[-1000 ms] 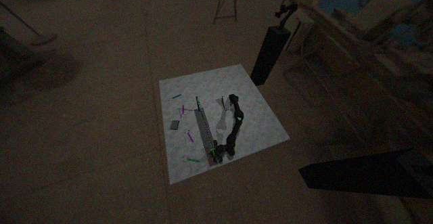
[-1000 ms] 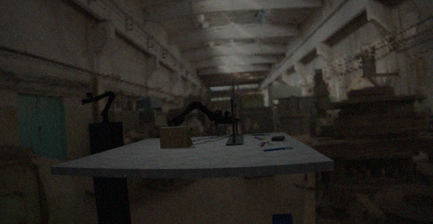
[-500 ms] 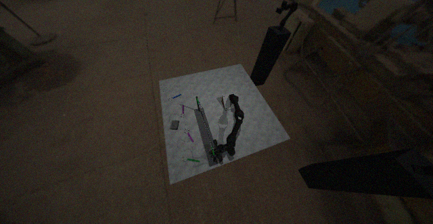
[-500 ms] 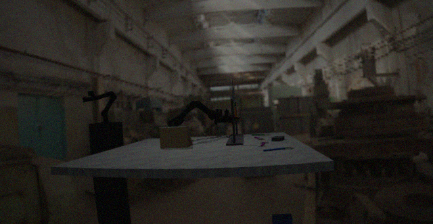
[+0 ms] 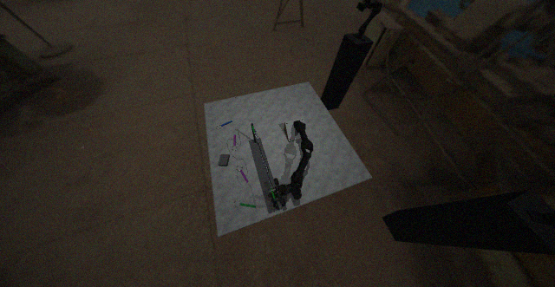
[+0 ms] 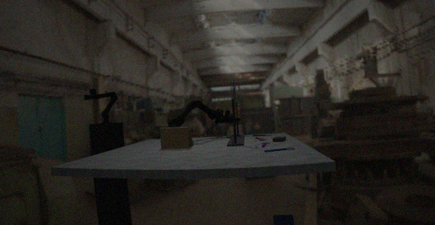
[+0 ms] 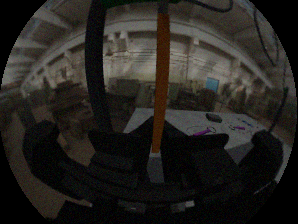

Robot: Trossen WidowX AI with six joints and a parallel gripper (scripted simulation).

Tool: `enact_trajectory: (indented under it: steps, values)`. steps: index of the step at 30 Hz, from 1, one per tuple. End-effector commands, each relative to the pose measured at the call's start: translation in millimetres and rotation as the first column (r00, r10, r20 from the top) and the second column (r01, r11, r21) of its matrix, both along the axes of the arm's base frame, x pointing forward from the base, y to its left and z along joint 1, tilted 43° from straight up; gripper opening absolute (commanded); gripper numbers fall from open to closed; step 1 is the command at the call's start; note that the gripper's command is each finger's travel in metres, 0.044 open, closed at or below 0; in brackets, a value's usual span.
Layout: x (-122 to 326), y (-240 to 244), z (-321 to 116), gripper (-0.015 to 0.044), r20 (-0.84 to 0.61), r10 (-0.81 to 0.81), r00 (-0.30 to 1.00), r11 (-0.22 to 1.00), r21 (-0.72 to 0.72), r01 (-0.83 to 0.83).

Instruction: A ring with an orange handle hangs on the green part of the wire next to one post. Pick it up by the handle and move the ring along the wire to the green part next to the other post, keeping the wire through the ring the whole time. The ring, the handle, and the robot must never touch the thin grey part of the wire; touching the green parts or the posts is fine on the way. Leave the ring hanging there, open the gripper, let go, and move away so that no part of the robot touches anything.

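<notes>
The orange handle (image 6: pixel 236 110) (image 7: pixel 161 80) stands upright beside the near post (image 7: pixel 95 65). My gripper (image 7: pixel 156 119) is shut on the lower end of the handle. A green part of the wire (image 5: pixel 273 193) (image 7: pixel 131 2) shows at this post, and the top of the handle reaches up close to it. The ring itself is cut off or too dark to make out. The other green part (image 5: pixel 254 129) is at the far post, at the other end of the long grey base (image 5: pixel 260 157) (image 6: pixel 231 144). The thin grey wire (image 7: pixel 215 8) bends away at the upper right of the wrist view.
A box (image 6: pixel 175 137) stands on the table near the arm. Across the base from the arm lie a blue-handled tool (image 5: pixel 226 123), purple-handled tools (image 5: pixel 234 140) (image 5: pixel 244 176), a green-handled tool (image 5: pixel 247 205) and a small grey block (image 5: pixel 224 160).
</notes>
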State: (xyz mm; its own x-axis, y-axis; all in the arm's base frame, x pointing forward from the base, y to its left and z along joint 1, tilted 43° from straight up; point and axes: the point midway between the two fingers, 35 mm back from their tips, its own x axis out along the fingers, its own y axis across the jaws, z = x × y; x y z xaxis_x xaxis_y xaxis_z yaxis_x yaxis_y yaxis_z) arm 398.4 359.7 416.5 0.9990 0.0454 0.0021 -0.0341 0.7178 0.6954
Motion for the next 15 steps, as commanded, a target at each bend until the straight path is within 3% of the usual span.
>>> enact_trajectory:
  steps: [1, 15]
  values:
    - [-9, -4, 0, -0.0150, -0.043, 0.046, 0.998, 0.999, 0.005, -0.046]
    - [-40, -21, -6, -0.0150, -0.227, 0.218, 0.949, 0.975, 0.014, -0.221]
